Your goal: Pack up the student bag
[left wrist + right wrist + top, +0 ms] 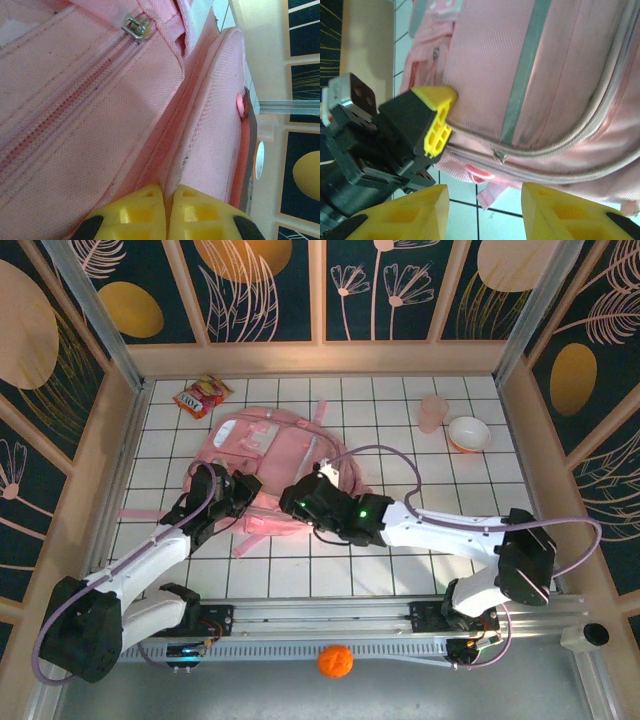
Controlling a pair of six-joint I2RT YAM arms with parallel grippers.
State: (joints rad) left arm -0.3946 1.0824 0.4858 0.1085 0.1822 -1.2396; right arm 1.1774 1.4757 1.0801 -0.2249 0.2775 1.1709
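The student bag, a soft pale-pink backpack, lies flat on the white tiled table. At the bag's near left edge, my left gripper is shut on it. In the left wrist view the yellow fingers pinch a fold of the bag's pink fabric beside a zip with a metal pull. My right gripper hovers at the bag's near edge, open. Its fingertips stand apart over bare tile, just short of the bag and a zip pull. The left gripper's fingers show there too, at the bag's edge.
A red snack packet lies at the back left. A pink cup and a white bowl stand at the back right. An orange ball rests in front of the rail. Wooden walls enclose the table.
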